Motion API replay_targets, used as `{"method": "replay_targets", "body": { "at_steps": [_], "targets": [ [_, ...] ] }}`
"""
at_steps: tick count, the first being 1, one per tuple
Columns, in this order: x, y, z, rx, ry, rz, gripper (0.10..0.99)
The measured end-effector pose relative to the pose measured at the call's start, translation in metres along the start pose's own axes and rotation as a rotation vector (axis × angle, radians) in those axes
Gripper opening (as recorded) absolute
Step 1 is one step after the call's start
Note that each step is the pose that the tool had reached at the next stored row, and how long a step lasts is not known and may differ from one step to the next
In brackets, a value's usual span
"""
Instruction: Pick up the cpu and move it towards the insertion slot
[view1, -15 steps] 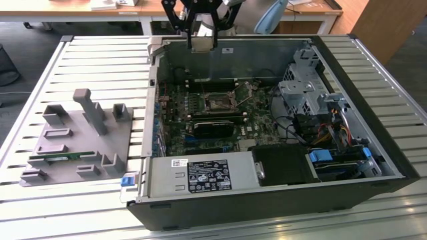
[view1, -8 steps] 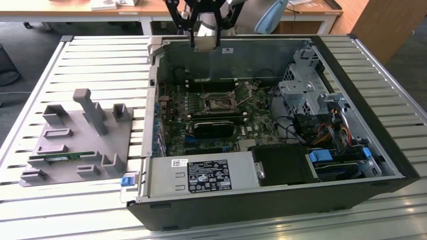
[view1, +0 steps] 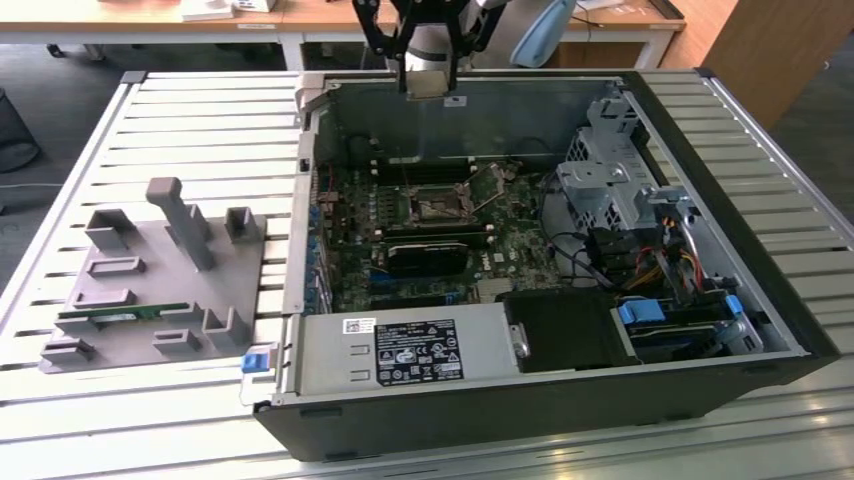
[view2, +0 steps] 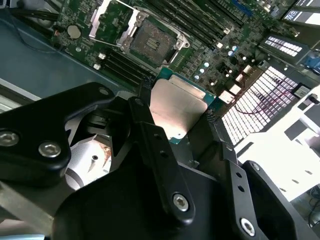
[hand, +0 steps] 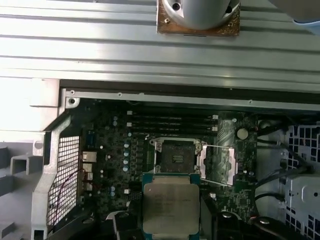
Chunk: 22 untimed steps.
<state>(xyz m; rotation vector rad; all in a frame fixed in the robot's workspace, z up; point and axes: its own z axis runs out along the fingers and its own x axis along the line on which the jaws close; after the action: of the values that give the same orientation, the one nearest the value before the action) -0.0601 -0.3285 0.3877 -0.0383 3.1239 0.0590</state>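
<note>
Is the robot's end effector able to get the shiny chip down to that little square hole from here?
Probably yes. The end effector holds the cpu above the open case, and the insertion slot lies uncovered with nothing between them.

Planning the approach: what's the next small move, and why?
Probably carry the chip across to sit over the socket, then ease down. The gripper holds the chip above the open case, and in both wrist views the open socket lies off to one side.

The arm reaches down from the top of the exterior view, its gripper (view1: 430, 92) raised and its black fingers (view2: 150, 125) closed on the two sides of the cpu (view2: 179, 107).
</note>
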Motion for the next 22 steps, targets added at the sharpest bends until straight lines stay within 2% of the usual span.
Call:
{"method": "replay_targets", "body": {
  "at_steps": [14, 19, 22],
  "targets": [
    [-0.0277, 0.0164, 0.0061, 0.0, -0.0003, 0.0, 0.545],
    [-0.0373, 0.0192, 0.0075, 0.0, -0.0002, 0.0, 0.545],
    [-0.0402, 0.0195, 0.0079, 0.0, -0.0002, 0.0, 0.545]
  ]
}}
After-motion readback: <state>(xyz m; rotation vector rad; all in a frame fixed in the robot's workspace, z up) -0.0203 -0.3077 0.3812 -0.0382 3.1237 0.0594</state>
